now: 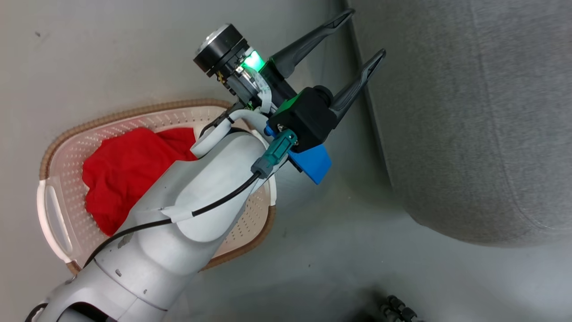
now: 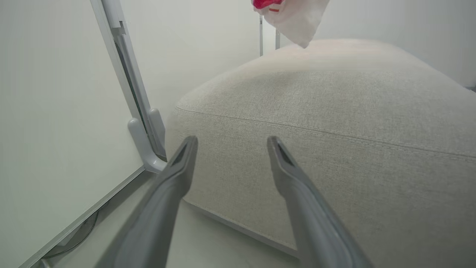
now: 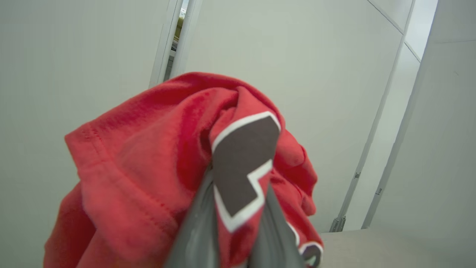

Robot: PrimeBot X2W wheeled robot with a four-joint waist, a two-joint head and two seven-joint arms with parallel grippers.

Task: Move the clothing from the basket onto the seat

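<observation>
Right claw (image 3: 238, 193) grips a bright red number-printed fabric garment (image 3: 141, 160) (left claw (image 2: 230, 143) gapes empty); likely mid-carry, next needing release over the rounded grey upholstered seat (image 2: 334, 111) beneath it.

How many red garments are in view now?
2. One garment lies in the basket, partly behind the left arm; the printed garment is pinched in the right gripper. Others may be hidden.

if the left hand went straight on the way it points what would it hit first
Probably the large rounded seat of light grey woven fabric, on its side below the seam; distance unclear.
</observation>
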